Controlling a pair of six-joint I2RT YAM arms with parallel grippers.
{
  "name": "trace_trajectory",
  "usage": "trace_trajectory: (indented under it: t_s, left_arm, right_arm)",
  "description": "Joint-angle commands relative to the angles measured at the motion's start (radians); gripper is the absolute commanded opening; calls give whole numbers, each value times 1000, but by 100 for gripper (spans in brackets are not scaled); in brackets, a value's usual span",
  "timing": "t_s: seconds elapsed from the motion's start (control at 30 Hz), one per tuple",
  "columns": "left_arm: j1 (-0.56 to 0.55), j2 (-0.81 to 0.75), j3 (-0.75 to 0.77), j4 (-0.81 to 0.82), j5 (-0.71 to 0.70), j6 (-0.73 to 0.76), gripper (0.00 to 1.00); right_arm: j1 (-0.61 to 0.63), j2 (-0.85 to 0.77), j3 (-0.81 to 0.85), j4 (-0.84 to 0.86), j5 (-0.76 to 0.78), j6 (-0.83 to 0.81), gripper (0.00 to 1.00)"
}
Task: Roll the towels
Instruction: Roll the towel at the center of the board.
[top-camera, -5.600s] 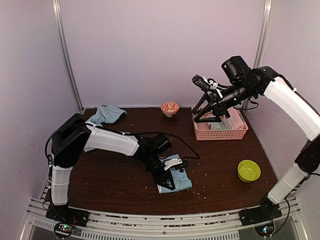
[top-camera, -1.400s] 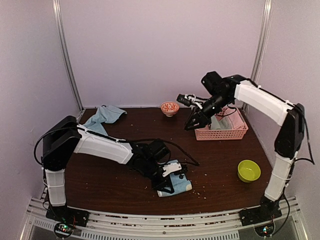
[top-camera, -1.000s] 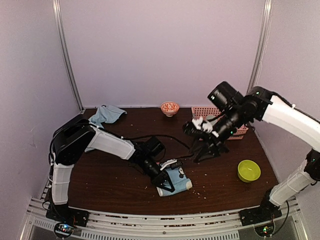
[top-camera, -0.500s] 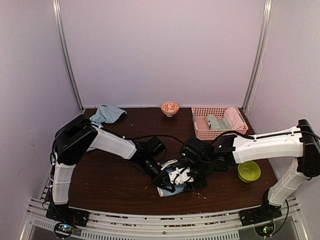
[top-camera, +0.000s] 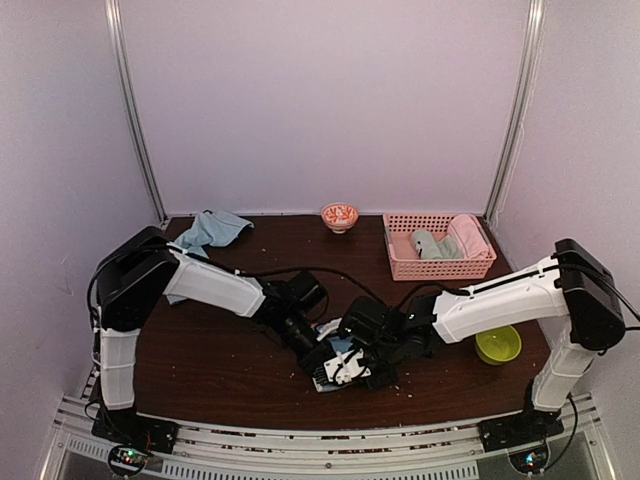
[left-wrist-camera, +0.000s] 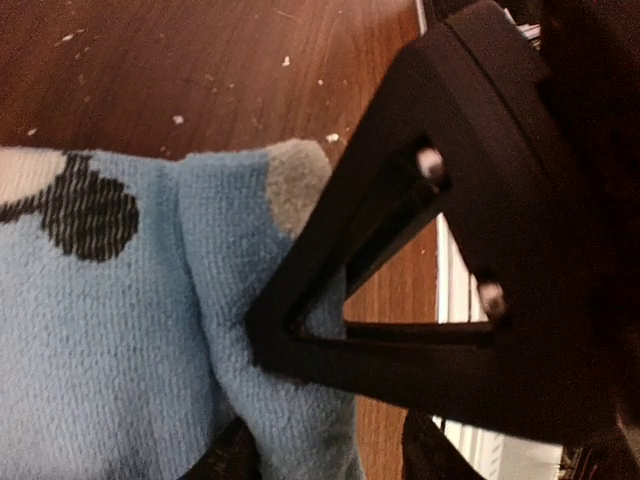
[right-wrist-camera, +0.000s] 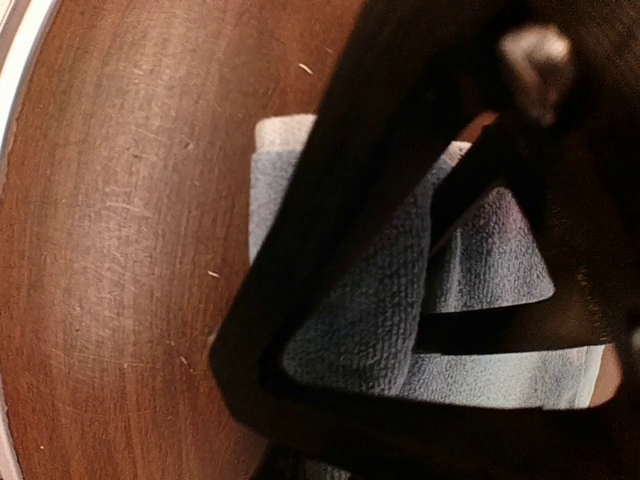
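Observation:
The spotted light-blue towel (top-camera: 338, 349) lies folded near the table's front middle, mostly hidden under both grippers. In the left wrist view this towel (left-wrist-camera: 120, 330) shows a dark and a grey spot. My left gripper (top-camera: 324, 361) (left-wrist-camera: 333, 462) stands open, with a fold of the towel between its spread jaws. The right gripper (top-camera: 352, 364) comes in from the right and is shut on the towel's folded edge (right-wrist-camera: 370, 310). Its black triangular finger (left-wrist-camera: 450, 250) fills the left wrist view. The plain towel (top-camera: 212, 229) lies crumpled at the back left.
A pink lattice basket (top-camera: 440, 267) at the back right holds rolled cloths. A lime-green bowl (top-camera: 497, 343) sits by the right arm's forearm. A small orange bowl (top-camera: 340, 215) stands at the back middle. The table's front rail (top-camera: 330, 445) is close to the towel.
The right arm has swung down from the basket to the spotted towel and its jaws have shut there. The left gripper's jaws have opened on the towel.

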Motion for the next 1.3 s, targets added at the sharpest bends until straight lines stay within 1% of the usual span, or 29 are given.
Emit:
trace_trajectory:
  t_s: [0.0, 0.13, 0.23, 0.27, 0.3, 0.33, 0.37, 0.4, 0.43, 0.5, 0.57, 0.63, 0.77, 0.83, 1.03, 1.27]
  left_arm:
    - [32, -162, -128, -1, -274, 13, 50]
    - [79, -313, -190, -1, -430, -13, 52]
    - [87, -415, -222, 5, -615, -30, 52]
    - [83, -463, -241, 25, -655, -25, 55]
    - [66, -553, -277, 73, -711, -14, 58]
    - [37, -627, -320, 158, -785, 6, 59]
    - [-4, -707, -370, 199, -857, 39, 59]
    - [-47, -774, -410, 274, -903, 73, 59]
    - [-97, -824, -433, 309, -957, 98, 59]
    - [-163, -872, -445, 328, -1022, 143, 59]
    - [-219, -861, -423, 299, -1044, 182, 59]
    - [-252, -804, -389, 240, -1026, 199, 58]
    - [-268, -635, -311, 136, -906, 188, 56]
    - [-270, -549, -271, 108, -878, 181, 56]
    - [-277, -392, -215, 127, -879, 227, 55]
    - [-284, -266, -186, 133, -830, 243, 48]
  right_arm:
    - [5, 65, -2, -159, -147, -6, 7]
    - [-14, 93, 66, -297, -261, 29, 6]
    - [-77, 164, 179, -416, -352, 33, 6]
    - [-110, 197, 228, -461, -396, 31, 6]
    - [-145, 239, 282, -509, -442, 27, 6]
    - [-176, 284, 339, -561, -484, 19, 6]
    - [-205, 341, 395, -612, -520, 11, 6]
    - [-228, 397, 456, -669, -545, -2, 5]
    - [-248, 477, 505, -718, -568, -10, 5]
    - [-282, 579, 592, -789, -596, -11, 5]
    - [-306, 653, 650, -831, -612, -9, 5]
    - [-319, 696, 681, -830, -610, 11, 5]
    - [-323, 722, 691, -810, -594, 27, 5]
    - [-322, 722, 690, -797, -583, 35, 5]
    - [-323, 722, 694, -788, -569, 43, 5]
    - [-323, 722, 692, -787, -586, 45, 5]
